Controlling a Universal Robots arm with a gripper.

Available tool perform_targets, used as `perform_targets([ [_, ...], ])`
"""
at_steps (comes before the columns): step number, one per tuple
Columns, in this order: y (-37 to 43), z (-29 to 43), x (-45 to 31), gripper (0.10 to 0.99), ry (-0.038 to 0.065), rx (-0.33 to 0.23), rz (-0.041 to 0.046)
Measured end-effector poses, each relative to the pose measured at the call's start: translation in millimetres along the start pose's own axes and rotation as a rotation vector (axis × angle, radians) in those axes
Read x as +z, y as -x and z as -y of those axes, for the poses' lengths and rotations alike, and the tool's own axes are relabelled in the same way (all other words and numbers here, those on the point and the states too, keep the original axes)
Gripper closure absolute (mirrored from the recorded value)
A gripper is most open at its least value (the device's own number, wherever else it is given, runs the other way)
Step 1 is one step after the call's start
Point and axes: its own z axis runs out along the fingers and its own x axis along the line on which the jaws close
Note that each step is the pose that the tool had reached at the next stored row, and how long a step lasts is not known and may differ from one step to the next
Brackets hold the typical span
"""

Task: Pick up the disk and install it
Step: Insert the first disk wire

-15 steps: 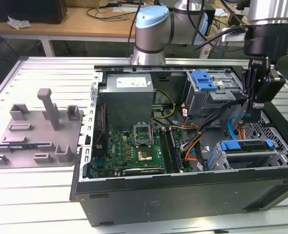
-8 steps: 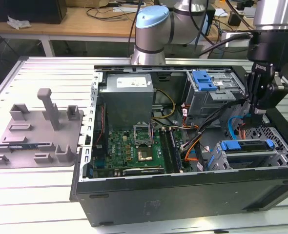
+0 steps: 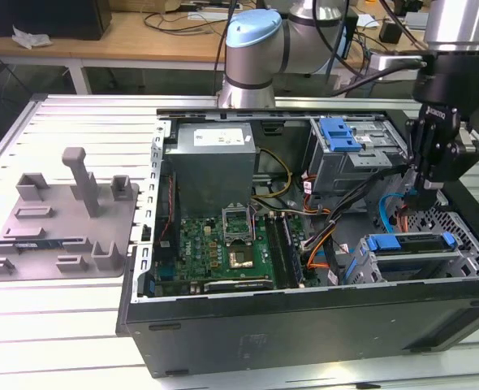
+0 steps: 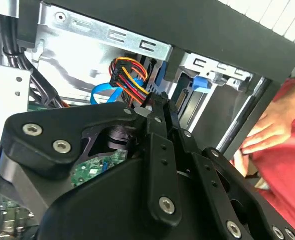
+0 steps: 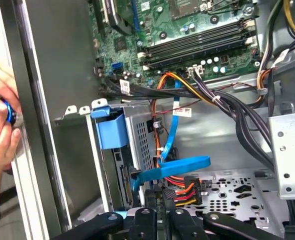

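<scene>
One disk, already sitting in the drive cage at the case's corner on the exterior view's right. It stood on edge in the slot, likely so the cage rails could guide it in. In the first wrist view I saw its blue carrier and a silver-grey side; the label was hidden.

The computer case lay open on its side on the counter, which gave me reach from above. My hand hung inside the case just beside the cage, fingers drawn narrow with a cable plug clamped between them, among the wiring. Its tips were right at the power plug, under the blue data cable. A person's fingers rested at the case edge.
</scene>
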Motion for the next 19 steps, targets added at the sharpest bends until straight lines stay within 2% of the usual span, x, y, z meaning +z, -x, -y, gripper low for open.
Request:
perform_targets([
  [1,0.0,-0.1,0.0,0.918,-0.005,-0.012,0.0013],
  [4,-0.4,-1.0,-0.1,0.918,-0.008,-0.026,0.0082],
  [8,-2.1,-1.0,-3.1,0.918,-0.010,-0.041,0.0258],
  [13,-9.1,0.0,-4.5,0.918,-0.007,-0.041,0.0504],
  [16,-13.8,0.5,-3.8,0.918,-0.005,-0.040,0.0712],
  [19,-18.6,1.1,-2.0,0.918,-0.004,-0.040,0.0842],
])
